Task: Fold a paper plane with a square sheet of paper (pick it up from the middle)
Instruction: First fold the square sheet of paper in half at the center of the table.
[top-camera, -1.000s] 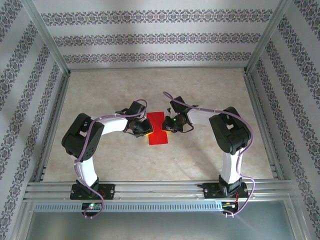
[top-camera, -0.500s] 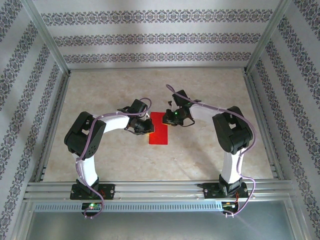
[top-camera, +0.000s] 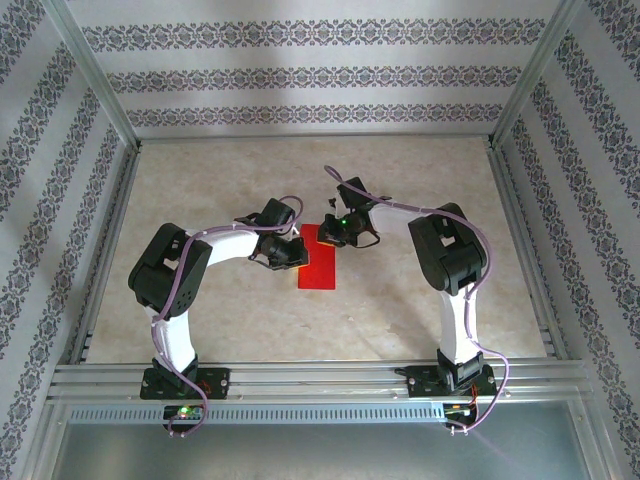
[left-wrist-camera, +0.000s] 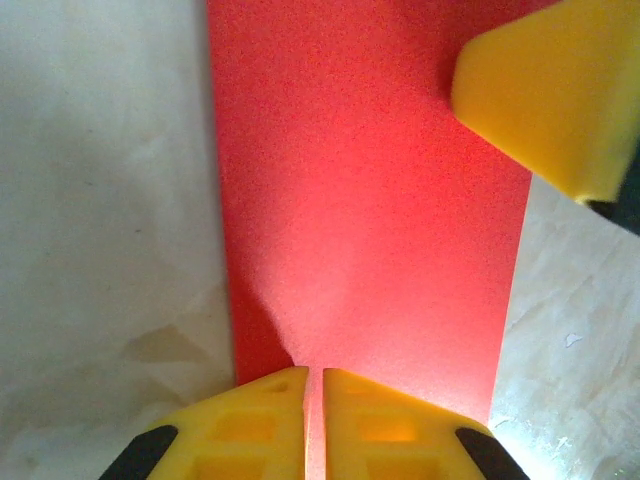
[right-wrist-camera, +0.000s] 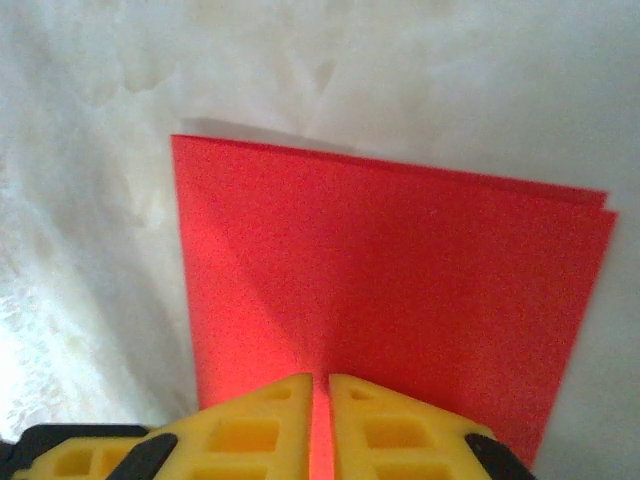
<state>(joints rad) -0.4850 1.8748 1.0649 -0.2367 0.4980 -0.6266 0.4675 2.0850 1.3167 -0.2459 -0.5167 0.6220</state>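
Red square sheet of paper (top-camera: 318, 264), already doubled into a narrow rectangle, lies flat on the desk (top-camera: 250, 180) between the arms.
Left gripper (top-camera: 292, 252) has its jaws together, on top of the sheet near its left edge, which lies flat there. Right gripper (top-camera: 333, 232) has its jaws nearly together over the far end, whether pinching or pressing is unclear. This looks like the first crease being set. Next comes folding the corners inward, which calls for one gripper anchoring the sheet.

Both arms fold inward from their bases, elbows pushed out to the sides and wrists tipped downward. The left pincer (left-wrist-camera: 313, 374) and the right pincer (right-wrist-camera: 320, 380) face each other, each with its jaws drawn nearly together.
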